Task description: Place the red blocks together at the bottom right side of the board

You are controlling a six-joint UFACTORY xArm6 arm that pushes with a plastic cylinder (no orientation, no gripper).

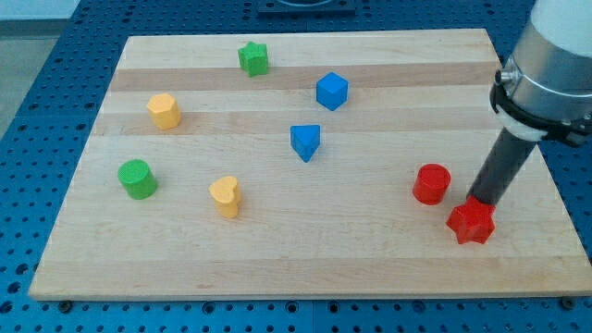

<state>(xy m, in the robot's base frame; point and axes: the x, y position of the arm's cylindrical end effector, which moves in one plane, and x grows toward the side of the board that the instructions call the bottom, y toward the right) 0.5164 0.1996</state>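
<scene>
A red cylinder block (431, 183) stands at the board's lower right. A red star block (471, 222) lies just below and to the right of it, a small gap between them. My tip (480, 200) comes down from the arm at the view's upper right and rests against the top edge of the red star, to the right of the red cylinder.
A wooden board (277, 268) holds the blocks: a green star (252, 58) at the top, a blue cube (331, 91), a blue triangular block (305, 141), a yellow hexagonal block (164, 110), a green cylinder (138, 178) and a yellow heart (225, 196).
</scene>
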